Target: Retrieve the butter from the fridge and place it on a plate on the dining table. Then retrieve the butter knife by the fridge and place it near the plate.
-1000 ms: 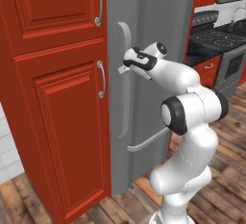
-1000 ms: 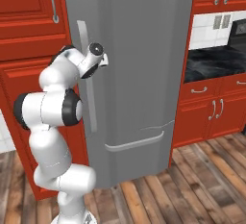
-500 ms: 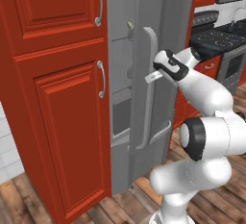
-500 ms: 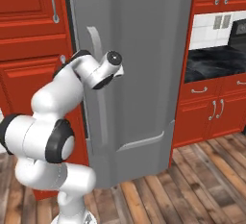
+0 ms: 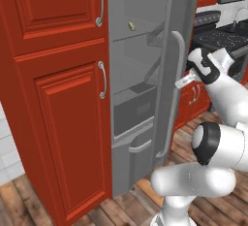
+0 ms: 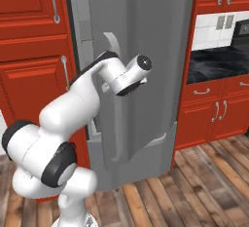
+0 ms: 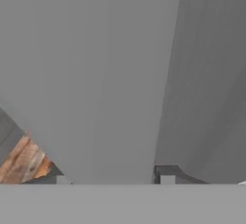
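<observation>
The grey fridge [image 5: 138, 99] stands between red cabinets with its door [image 6: 146, 50] swung partly open. The butter [image 5: 131, 25], a small pale-yellow stick, lies on the upper inner shelf. My gripper [image 5: 185, 79] is at the door's long vertical handle [image 5: 175, 99], about halfway up. In the hand view the gripper [image 7: 114, 180] has the grey handle [image 7: 120, 98] between its two fingertips, closed around it. The plate, the dining table and the butter knife are out of view.
Tall red cabinets [image 5: 58, 99] flank the fridge on the left. A grey drawer [image 5: 133, 116] sits under the inner shelves. A black stove [image 5: 218, 38] and a dark counter [image 6: 219, 65] over red cabinets lie to the right, above the wooden floor [image 6: 194, 187].
The fridge door has swung open from shut, drawn by my gripper on the handle. The inner shelves and the butter have come into sight. My arm has reached further right.
</observation>
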